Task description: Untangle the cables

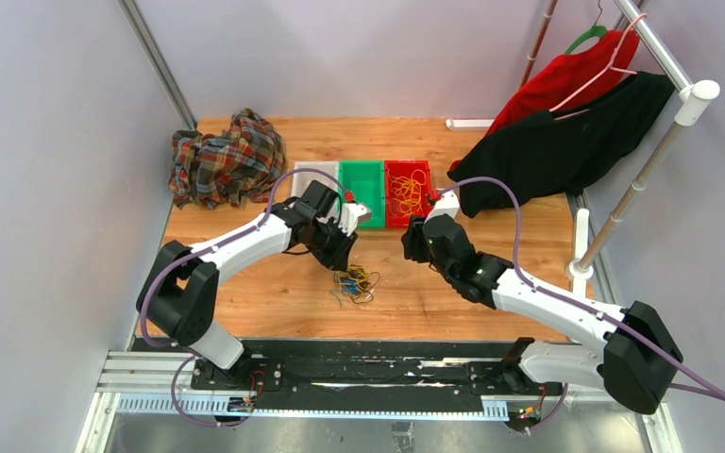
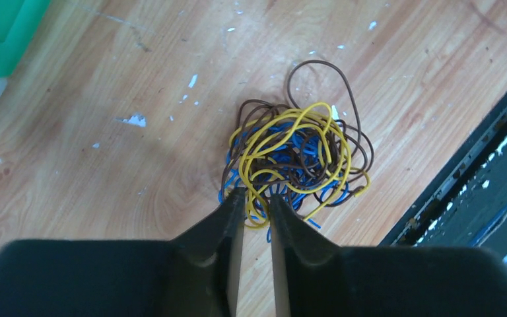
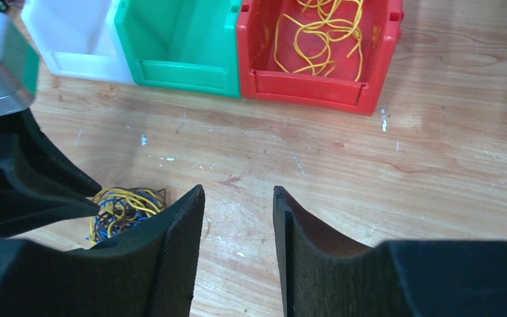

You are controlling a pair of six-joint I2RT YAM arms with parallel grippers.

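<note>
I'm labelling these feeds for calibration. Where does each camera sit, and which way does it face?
Top external: above and behind the bases, looking down over the table; left arm and right arm show whole.
Left wrist: on the left arm, looking down past the left gripper at the cable tangle.
Right wrist: on the right arm, looking forward past the right gripper to the red bin.
Shared: both wrist views catch the cable tangle.

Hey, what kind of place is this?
Likely a robotics lab test cell: robot arms mounted at a walled-in wooden table, with sorting bins and a tangle of cables set out.
</note>
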